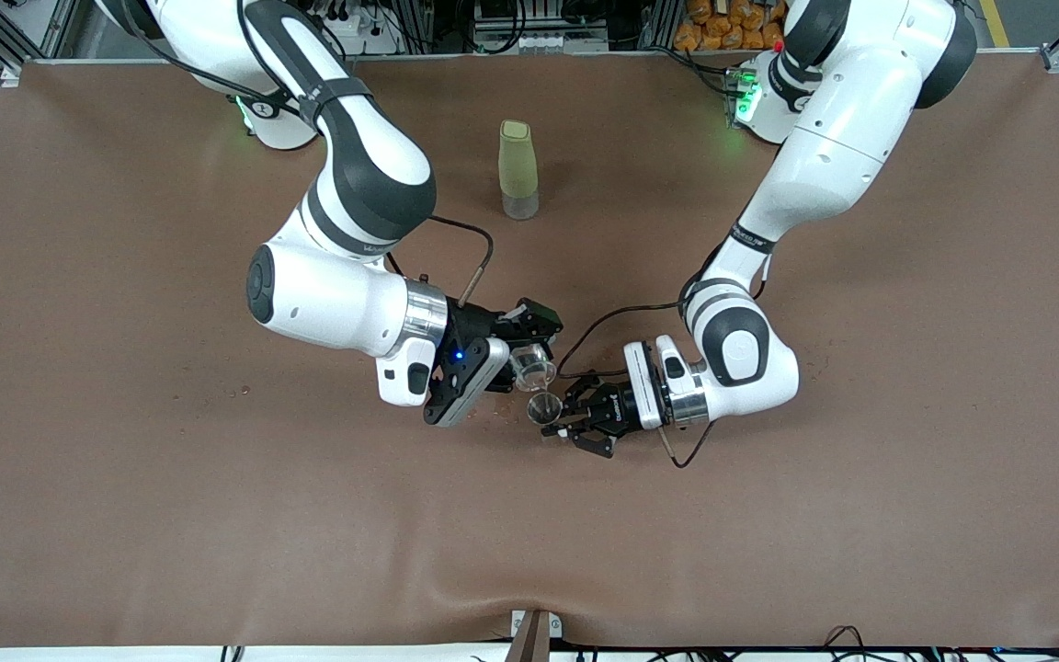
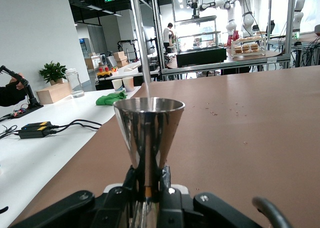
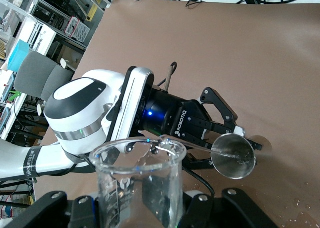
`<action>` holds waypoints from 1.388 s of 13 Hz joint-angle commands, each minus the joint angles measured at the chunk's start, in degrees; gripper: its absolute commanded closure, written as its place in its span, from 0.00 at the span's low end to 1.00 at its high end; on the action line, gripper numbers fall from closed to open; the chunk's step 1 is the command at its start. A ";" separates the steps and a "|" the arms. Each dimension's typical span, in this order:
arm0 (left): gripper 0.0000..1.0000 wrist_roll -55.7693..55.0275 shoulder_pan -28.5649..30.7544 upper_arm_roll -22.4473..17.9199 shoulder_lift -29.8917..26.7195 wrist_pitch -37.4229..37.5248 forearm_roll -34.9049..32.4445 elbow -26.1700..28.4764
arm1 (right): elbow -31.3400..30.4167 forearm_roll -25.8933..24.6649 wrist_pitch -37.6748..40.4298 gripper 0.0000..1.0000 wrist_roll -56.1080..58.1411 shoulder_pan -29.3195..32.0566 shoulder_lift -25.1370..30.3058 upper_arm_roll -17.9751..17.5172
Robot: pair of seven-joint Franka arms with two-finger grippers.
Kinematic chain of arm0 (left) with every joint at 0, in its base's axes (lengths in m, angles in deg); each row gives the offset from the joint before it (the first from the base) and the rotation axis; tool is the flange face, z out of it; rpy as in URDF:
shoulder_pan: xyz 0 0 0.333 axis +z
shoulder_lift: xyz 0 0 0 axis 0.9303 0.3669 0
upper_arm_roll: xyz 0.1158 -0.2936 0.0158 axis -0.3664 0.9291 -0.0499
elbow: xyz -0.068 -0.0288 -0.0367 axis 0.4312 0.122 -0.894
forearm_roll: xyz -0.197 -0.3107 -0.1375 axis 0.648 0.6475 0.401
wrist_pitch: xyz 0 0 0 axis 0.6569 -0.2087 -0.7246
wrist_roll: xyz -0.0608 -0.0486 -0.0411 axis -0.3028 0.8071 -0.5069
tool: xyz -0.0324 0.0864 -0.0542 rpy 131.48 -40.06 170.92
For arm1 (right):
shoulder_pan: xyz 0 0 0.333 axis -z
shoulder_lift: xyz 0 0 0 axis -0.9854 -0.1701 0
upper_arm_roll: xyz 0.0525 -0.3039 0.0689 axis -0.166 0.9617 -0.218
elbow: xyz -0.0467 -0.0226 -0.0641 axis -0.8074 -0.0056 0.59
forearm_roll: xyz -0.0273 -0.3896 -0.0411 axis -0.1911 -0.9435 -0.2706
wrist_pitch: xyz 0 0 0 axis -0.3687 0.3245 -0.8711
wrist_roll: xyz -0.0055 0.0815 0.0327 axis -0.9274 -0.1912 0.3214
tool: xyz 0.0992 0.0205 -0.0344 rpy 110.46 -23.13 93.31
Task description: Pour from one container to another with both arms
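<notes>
Both grippers are clamped on small vessels above the middle of a brown table cover (image 1: 125,515). From the front view, the right gripper (image 1: 516,354) pinches a tiny clear glass cup (image 1: 532,366), tipped toward a small shiny steel hourglass-shaped jigger (image 1: 544,407) that the left gripper (image 1: 571,421) grips. The cup's mouth sits just above the jigger's open top. A tall pale-green bottle with a clear base (image 1: 518,170) stands upright on the cover, farther from the front camera than both grippers. The right arm bends down from its base with its gripper held high and slanting down; the left arm folds at the elbow, its wrist level and turned toward the right gripper. Shelving and cables line the table's edge beside the bases.

From the left wrist view, the steel jigger (image 2: 148,133) stands upright, its narrow waist squeezed between the black fingers (image 2: 131,180). Around it stretch the brown cover (image 2: 260,153) with scattered crumbs, a white bench (image 2: 35,158) with cables, and a workshop with racks.

From the right wrist view, the glass cup (image 3: 137,183) fills the foreground. Past its rim, the left gripper (image 3: 220,143) holds the jigger (image 3: 233,159), its round mouth showing.
</notes>
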 commanded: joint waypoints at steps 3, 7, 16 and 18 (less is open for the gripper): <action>1.00 0.96 0.16 0.05 -0.12 1.55 1.96 0.79 | 0.04 -2.84 -0.66 1.00 -5.91 -0.92 -0.06 0.61; 1.00 0.87 0.07 0.14 -0.12 1.64 1.96 0.79 | 0.04 -2.93 -1.28 1.00 -8.19 -1.45 -0.14 0.61; 1.00 -0.62 0.25 0.22 -0.65 1.82 1.96 1.32 | 0.12 -6.97 -1.28 1.00 -12.95 -2.07 -0.32 0.61; 1.00 -0.62 0.25 0.22 -0.65 2.95 1.96 1.50 | 0.21 -7.06 -1.28 1.00 -13.99 -2.07 -0.32 0.61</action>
